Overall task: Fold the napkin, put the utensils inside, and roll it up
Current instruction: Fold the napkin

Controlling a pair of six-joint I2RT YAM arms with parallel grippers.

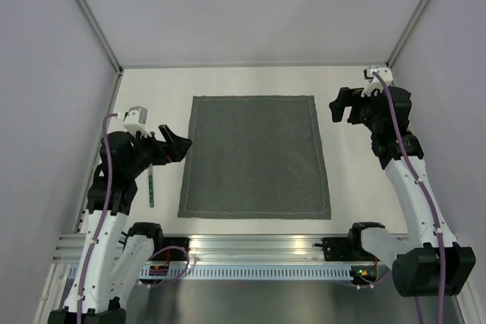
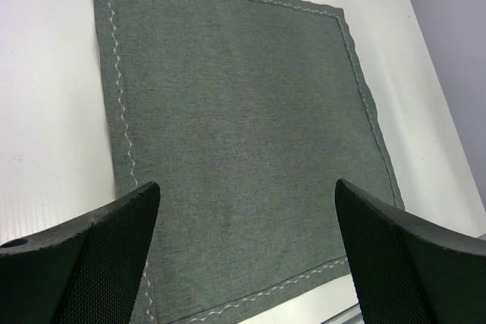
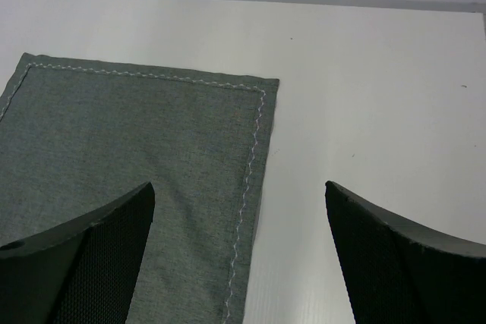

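The dark grey napkin (image 1: 254, 157) lies flat and unfolded in the middle of the white table; it also shows in the left wrist view (image 2: 243, 134) and the right wrist view (image 3: 129, 172). A teal utensil (image 1: 151, 186) lies left of the napkin, partly under my left arm. My left gripper (image 1: 180, 144) is open and empty, just off the napkin's left edge. My right gripper (image 1: 345, 105) is open and empty, above the table to the right of the napkin's far right corner (image 3: 269, 83).
Grey enclosure walls stand on the left, right and back. A metal rail (image 1: 258, 248) runs along the near edge between the arm bases. Bare white table (image 1: 357, 180) lies right of the napkin and behind it.
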